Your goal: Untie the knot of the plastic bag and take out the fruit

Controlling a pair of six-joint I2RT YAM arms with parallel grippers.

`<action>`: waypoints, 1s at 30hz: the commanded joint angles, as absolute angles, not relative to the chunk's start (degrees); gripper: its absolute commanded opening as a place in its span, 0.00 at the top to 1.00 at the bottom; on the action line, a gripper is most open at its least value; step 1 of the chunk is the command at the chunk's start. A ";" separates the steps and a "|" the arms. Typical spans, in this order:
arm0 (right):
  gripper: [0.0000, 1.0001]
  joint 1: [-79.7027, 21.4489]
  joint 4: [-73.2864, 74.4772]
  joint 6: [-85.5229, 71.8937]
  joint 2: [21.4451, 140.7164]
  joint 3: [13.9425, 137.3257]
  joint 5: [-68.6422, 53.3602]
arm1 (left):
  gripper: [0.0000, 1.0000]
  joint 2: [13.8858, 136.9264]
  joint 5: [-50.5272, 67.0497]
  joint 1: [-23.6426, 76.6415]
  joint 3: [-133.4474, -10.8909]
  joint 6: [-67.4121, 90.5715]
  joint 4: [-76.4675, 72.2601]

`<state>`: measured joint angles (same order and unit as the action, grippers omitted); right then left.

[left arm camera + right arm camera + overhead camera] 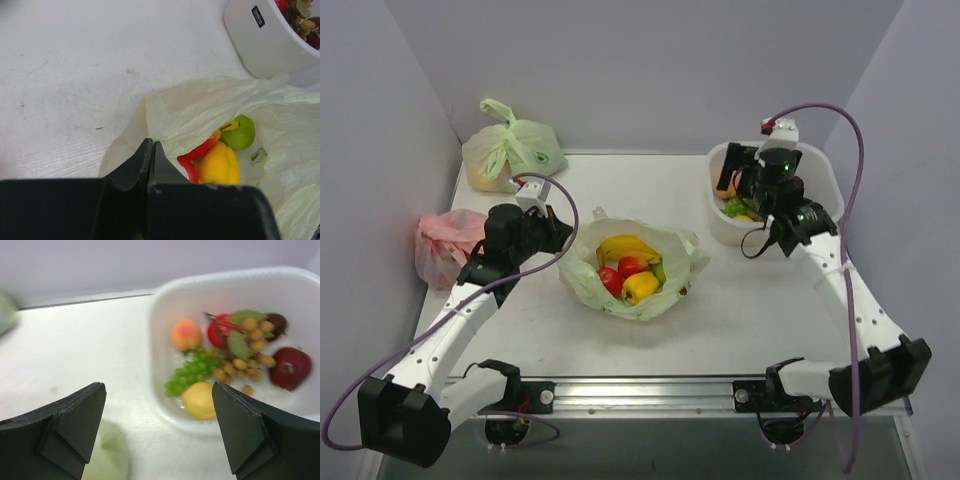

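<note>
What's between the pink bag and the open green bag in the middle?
The left gripper, shut, at the plastic bag's rim; seen in the top view.

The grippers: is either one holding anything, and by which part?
The left gripper is shut, seemingly pinching the plastic bag by its open rim. The right gripper is open at the white tub, holding nothing.

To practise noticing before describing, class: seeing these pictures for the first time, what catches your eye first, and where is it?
The opened plastic bag in the middle of the table shows yellow bananas, a red fruit and a yellow bell-like fruit, with the left gripper shut at its edge. Next comes the white tub at the far right, holding mixed fruit, with the right gripper open over it.
</note>
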<state>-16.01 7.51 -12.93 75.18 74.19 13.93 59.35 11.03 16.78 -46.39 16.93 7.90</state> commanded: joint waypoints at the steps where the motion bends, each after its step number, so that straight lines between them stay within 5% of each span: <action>1: 0.09 -23.44 10.01 -8.71 66.56 72.60 9.42 | 0.99 57.49 11.69 16.61 -47.11 16.53 5.62; 8: 0.09 -45.84 13.62 -4.57 59.59 72.68 8.26 | 0.69 52.83 9.05 16.79 -50.97 18.36 12.56; 18: 0.11 -60.20 14.41 -5.27 62.31 69.44 12.83 | 0.06 43.51 5.98 19.51 -55.73 28.73 28.54; 30: 0.14 -65.66 8.53 -14.14 68.29 58.46 18.98 | 0.03 44.11 -26.08 44.81 -48.61 44.46 38.15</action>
<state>-65.45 11.46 -10.33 67.07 61.14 14.72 42.37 -13.17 39.72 -49.52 38.79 35.79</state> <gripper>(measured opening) 0.861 0.975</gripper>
